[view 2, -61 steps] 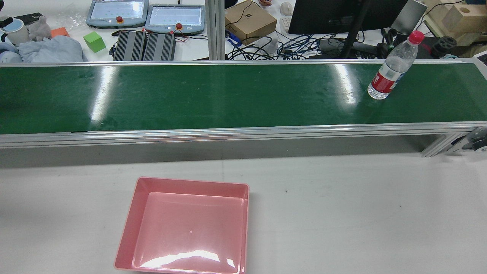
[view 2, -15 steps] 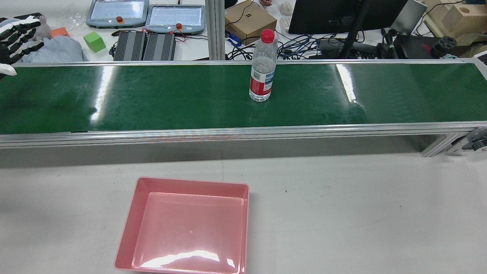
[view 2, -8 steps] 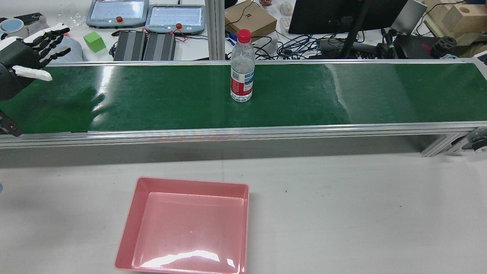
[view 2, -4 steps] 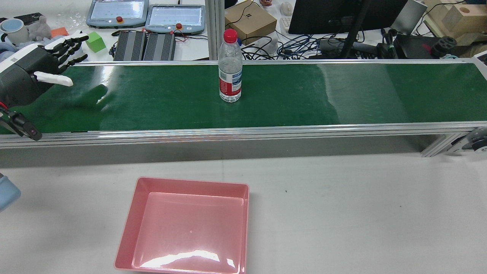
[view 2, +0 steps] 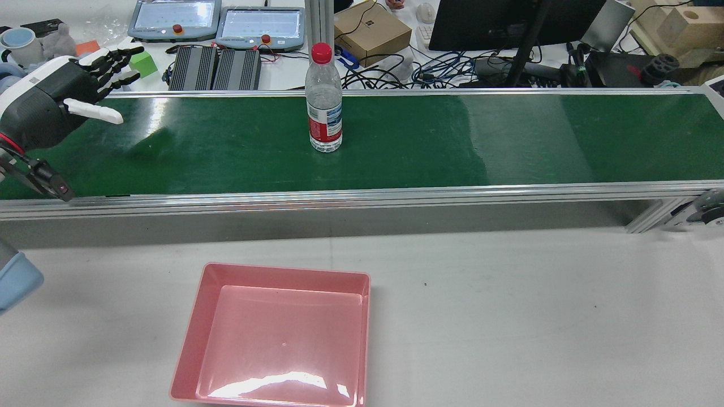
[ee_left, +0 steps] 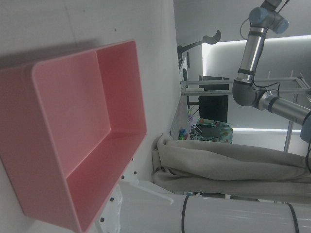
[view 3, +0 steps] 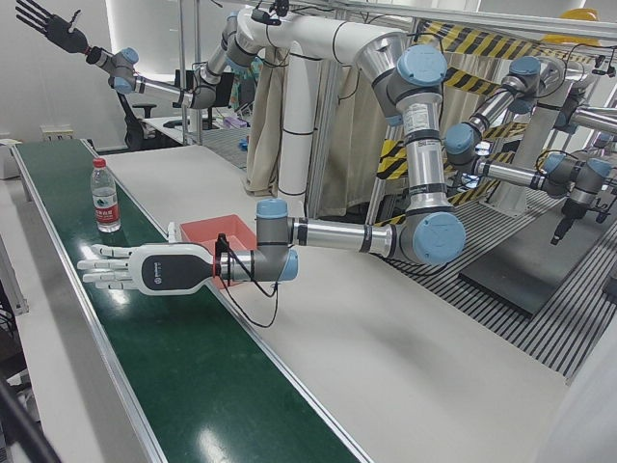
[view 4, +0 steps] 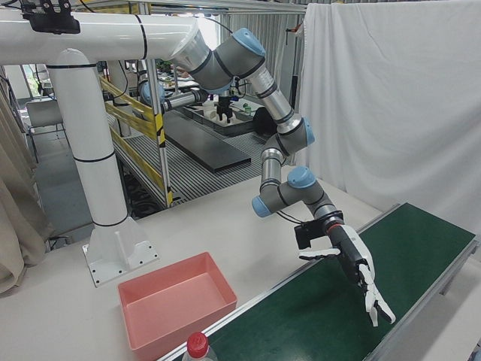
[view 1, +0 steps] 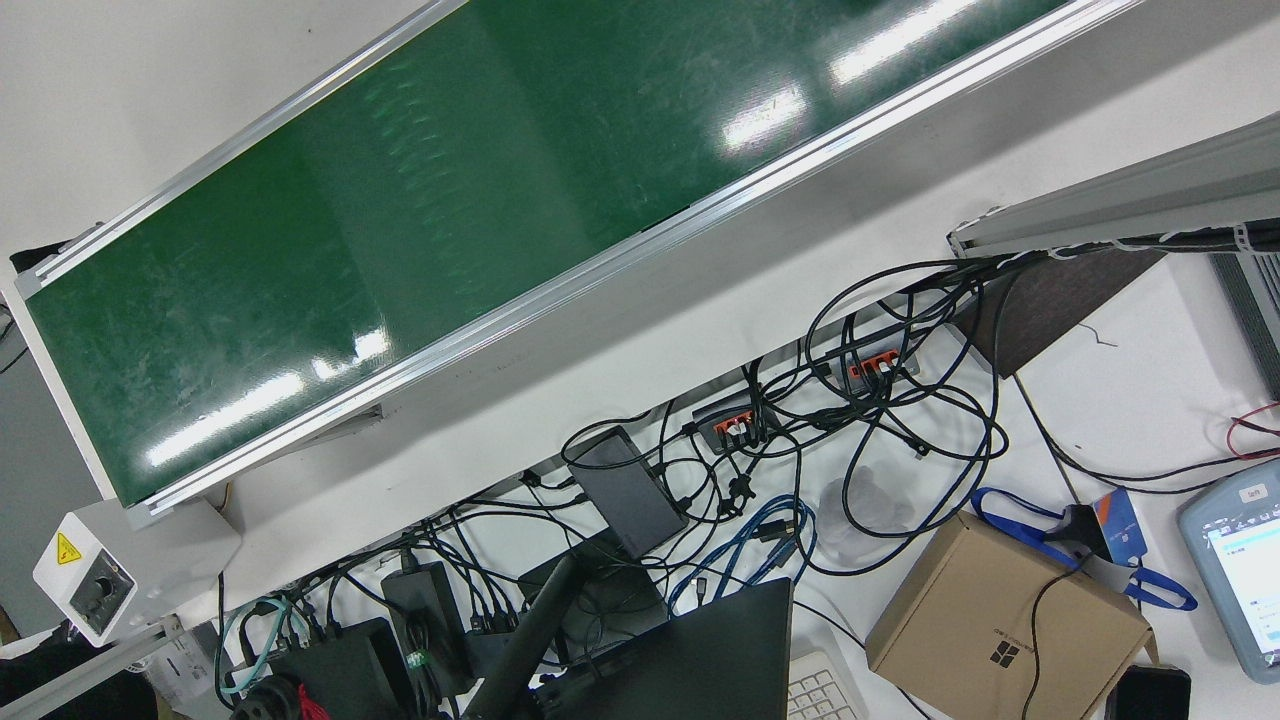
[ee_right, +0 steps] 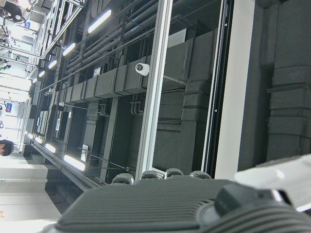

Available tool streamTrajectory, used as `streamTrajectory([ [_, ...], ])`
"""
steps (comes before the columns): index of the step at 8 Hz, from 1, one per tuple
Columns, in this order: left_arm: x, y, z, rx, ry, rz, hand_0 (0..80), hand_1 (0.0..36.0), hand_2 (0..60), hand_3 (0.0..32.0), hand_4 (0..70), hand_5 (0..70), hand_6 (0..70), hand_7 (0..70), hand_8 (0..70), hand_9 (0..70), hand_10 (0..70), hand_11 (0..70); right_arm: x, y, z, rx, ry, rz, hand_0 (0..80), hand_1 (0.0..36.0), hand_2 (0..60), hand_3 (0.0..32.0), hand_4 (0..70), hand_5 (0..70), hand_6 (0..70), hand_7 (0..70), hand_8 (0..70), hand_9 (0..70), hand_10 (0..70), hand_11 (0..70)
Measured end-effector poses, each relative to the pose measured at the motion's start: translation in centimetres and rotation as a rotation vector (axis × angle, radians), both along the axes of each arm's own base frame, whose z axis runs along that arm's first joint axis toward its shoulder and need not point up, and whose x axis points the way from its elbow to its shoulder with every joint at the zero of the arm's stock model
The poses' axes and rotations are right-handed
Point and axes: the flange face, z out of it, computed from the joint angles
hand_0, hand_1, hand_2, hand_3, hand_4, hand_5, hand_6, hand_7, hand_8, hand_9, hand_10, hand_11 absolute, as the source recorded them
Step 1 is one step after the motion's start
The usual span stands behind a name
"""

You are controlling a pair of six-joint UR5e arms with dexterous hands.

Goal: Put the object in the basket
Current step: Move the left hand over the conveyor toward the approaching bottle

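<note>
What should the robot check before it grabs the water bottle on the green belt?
1. Bottle standing upright on the green belt: ok.
2. Left hand open, fingers spread, holding nothing: ok.
3. Left hand touching the bottle: not ok; a clear gap of belt lies between them.
4. Pink basket empty and ready on the white table: ok.
5. Belt between hand and bottle free of other things: ok.
6. Right hand out of the way: ok; it is raised well away from the bottle.

Robotics laboratory: a green conveyor belt (view 2: 396, 141), pedestal-mounted arms (view 3: 328, 58), teach pendants (view 2: 172, 20) and tangled cables (view 1: 800, 470) filled the station.
</note>
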Motion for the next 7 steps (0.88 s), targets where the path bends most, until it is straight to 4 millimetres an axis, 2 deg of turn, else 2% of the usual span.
streamTrajectory([
  [2,0.0,-0.6,-1.7,0.001,0.006,-0.034,50.9,11.9,0.0,0.8,10.6,16.7,2.0,1.5,1.8,0.3,6.4,10.8,0.0,0.0,0.0,0.000,0.000,0.000,0.0,0.0,0.0,0.0,0.0,0.0,0.0,0.0,0.0,0.0,0.0,0.0],
  [5,0.3,-0.9,-2.7,-0.001,0.014,-0.056,50.7,11.5,0.0,1.0,10.3,16.7,2.0,1.4,1.9,0.4,6.5,10.9,0.0,0.0,0.0,0.000,0.000,0.000,0.0,0.0,0.0,0.0,0.0,0.0,0.0,0.0,0.0,0.0,0.0,0.0],
  [7,3.3,0.1,-2.8,-0.008,0.021,-0.030,50.1,11.1,0.0,1.0,10.0,16.4,2.0,1.4,1.9,0.5,6.3,10.6,0.0,0.0,0.0,0.000,0.000,0.000,0.0,0.0,0.0,0.0,0.0,0.0,0.0,0.0,0.0,0.0,0.0,0.0],
])
